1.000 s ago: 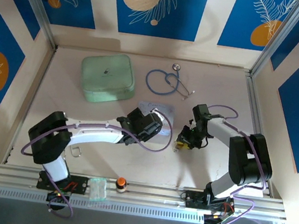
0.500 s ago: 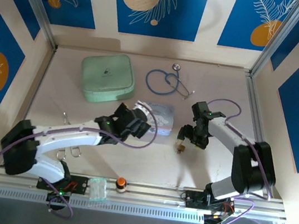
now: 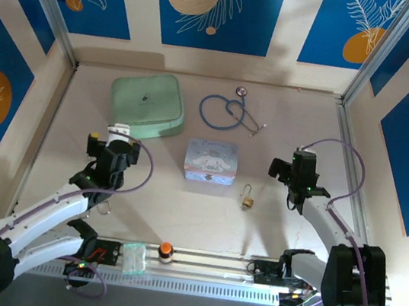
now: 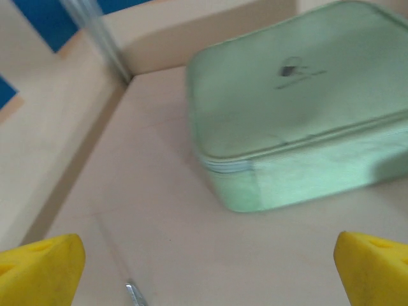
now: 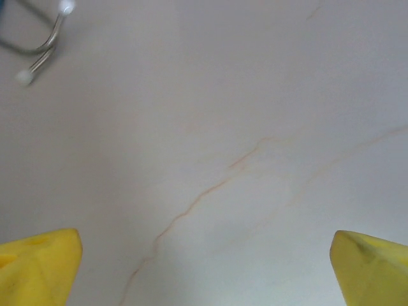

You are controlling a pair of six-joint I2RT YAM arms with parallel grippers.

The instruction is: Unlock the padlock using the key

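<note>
The little gold padlock [image 3: 247, 200] lies on the tabletop [image 3: 309, 122], just beside the blue tin [image 3: 211, 161], at 4 o'clock from it. The left tool [image 4: 204, 271] is wide apart and holds nothing. The green case [image 4: 293, 127] sits at 12 o'clock from it. The right tool [image 5: 204, 268] is wide apart too, at 3 o'clock from the tin.

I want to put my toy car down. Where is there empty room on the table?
The biggest bare patch lies between the blue tin, the padlock and the front rail. Another is the far right corner, past the stethoscope. The far left is crowded by the green case.
</note>
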